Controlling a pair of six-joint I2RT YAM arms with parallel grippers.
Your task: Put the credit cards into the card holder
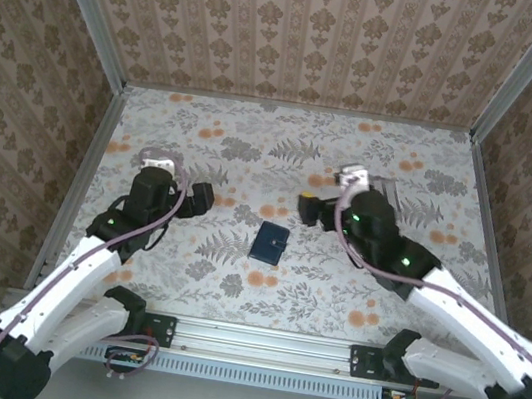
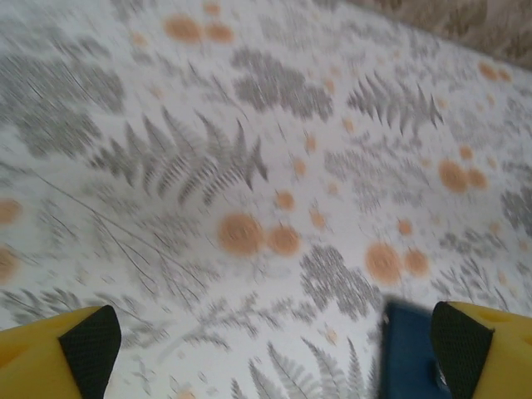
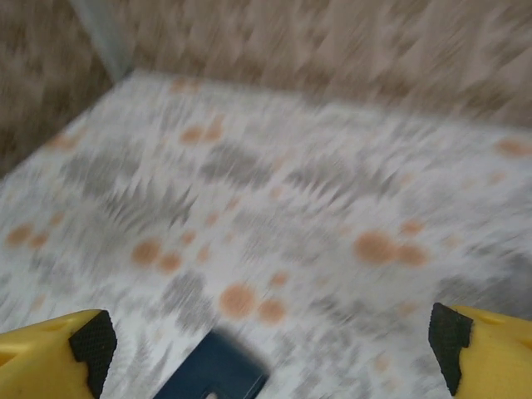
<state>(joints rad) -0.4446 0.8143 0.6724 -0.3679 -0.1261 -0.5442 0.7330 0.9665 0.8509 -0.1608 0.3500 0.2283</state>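
The card holder (image 1: 269,243) is a small dark navy wallet lying shut on the floral table between the two arms. The credit cards are out of view. My left gripper (image 1: 202,198) sits to the holder's left and slightly behind it. In the left wrist view the holder (image 2: 407,353) lies just inside the right yellow finger (image 2: 465,341), and the gripper (image 2: 274,341) is open and empty. My right gripper (image 1: 306,208) hangs behind the holder to its right. The right wrist view, blurred, shows this gripper (image 3: 270,337) open over the table, with the holder (image 3: 212,374) low between its fingers.
Patterned walls with aluminium corner posts (image 1: 103,32) enclose the table on three sides. A metal rail (image 1: 264,341) with both arm bases runs along the near edge. Bare floral tabletop (image 1: 274,150) stretches behind the grippers.
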